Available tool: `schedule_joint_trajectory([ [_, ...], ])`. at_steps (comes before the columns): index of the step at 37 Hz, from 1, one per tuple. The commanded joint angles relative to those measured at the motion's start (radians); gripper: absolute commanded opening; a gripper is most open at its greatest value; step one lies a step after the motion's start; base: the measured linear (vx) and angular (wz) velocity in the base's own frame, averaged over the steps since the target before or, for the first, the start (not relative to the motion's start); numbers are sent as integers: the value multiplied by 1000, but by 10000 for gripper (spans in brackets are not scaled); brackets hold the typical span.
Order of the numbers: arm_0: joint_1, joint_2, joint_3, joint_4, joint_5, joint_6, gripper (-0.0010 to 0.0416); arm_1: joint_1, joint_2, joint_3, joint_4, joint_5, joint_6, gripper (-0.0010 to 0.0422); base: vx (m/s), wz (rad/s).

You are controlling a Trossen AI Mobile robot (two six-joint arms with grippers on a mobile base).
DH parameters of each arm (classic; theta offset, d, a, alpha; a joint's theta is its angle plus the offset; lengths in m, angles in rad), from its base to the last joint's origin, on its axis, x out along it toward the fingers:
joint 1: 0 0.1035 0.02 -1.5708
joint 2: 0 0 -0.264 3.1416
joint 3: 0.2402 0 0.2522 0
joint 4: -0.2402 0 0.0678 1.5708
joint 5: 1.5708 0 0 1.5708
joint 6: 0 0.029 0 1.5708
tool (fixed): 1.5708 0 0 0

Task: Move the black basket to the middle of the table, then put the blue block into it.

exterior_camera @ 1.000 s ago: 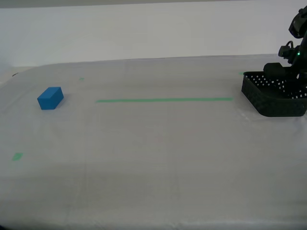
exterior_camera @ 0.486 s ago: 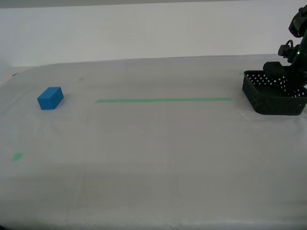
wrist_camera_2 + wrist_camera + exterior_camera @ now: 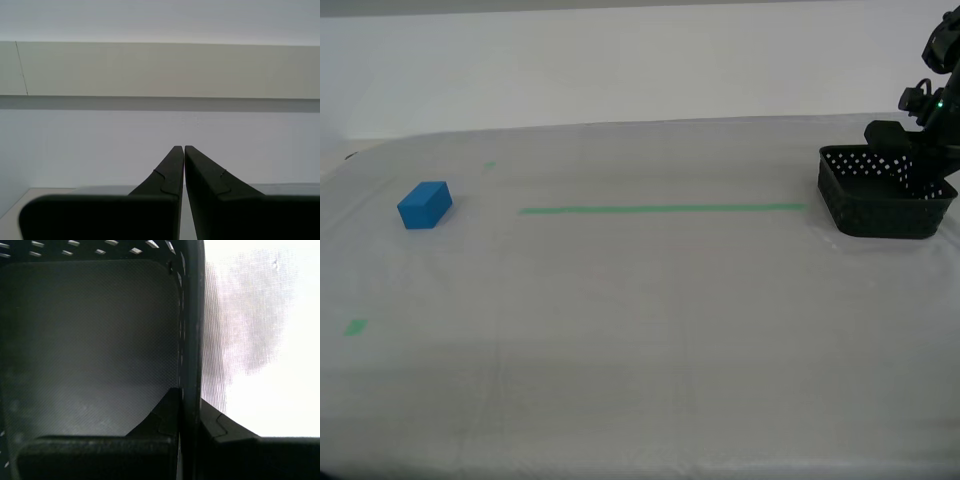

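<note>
The black basket [image 3: 875, 200] stands on the table [image 3: 650, 300] at the exterior view's far right, just past the end of the green tape line [image 3: 660, 209]. My first gripper [image 3: 918, 160] reaches into it from above and is shut on its side wall. In the first wrist view the basket wall [image 3: 192, 315] runs between the fingers of my first gripper [image 3: 189, 400], one inside and one outside. The blue block [image 3: 425, 204] lies alone far off at the exterior view's left. My second gripper [image 3: 184, 148] is shut on nothing and faces a pale wall.
Small green marks sit on the cloth: one mark [image 3: 356, 326] near the exterior view's left front, another mark [image 3: 489, 165] behind the block. A white wall [image 3: 620, 70] runs behind the table's far edge.
The basket, held by my first gripper, has slid a little toward the exterior view's left and now sits more level. The blue block has not moved.
</note>
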Motion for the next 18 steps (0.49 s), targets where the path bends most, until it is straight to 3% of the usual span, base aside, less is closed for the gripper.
schedule_joint_trajectory([
  [1, 5, -23, 0, -22, -3, 6, -1, 0, 0, 1, 6, -1, 2, 0, 0, 0],
  [11, 39, -94, 0, -32, 12, 29, -1, 0, 0, 1, 6, -1, 2, 0, 0, 0],
  [18, 71, -121, 0, -59, 12, 72, -1, 0, 0, 1, 6, -1, 2, 0, 0, 0],
])
